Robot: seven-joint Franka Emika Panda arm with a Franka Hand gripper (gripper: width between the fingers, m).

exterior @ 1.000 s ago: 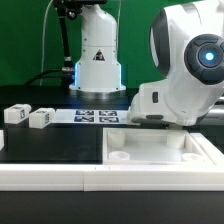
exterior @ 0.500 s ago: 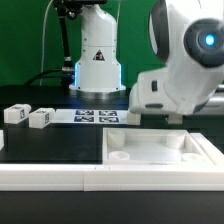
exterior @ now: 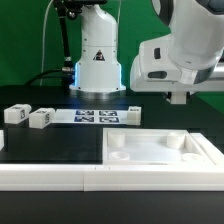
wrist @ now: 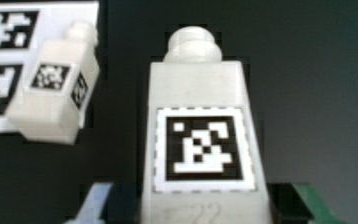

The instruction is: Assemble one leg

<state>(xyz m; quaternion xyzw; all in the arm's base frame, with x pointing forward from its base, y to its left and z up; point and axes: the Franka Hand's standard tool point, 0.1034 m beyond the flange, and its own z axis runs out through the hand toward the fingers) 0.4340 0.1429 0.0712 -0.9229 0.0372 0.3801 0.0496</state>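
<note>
Wrist view: the leg (wrist: 197, 130), a small white tagged post, sits between the gripper (wrist: 202, 208) fingers (wrist: 98, 205); black finger pads press against both its sides, so they pinch it. It looks light, stiff and smooth, best held on its flat sides. Only the exterior view shows the socketed board (exterior: 150, 165), and there the arm only partly hides the leg

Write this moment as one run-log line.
stage: leg in grasp | gripper: jaws shut on leg | second leg: lying loose by marker board
</note>
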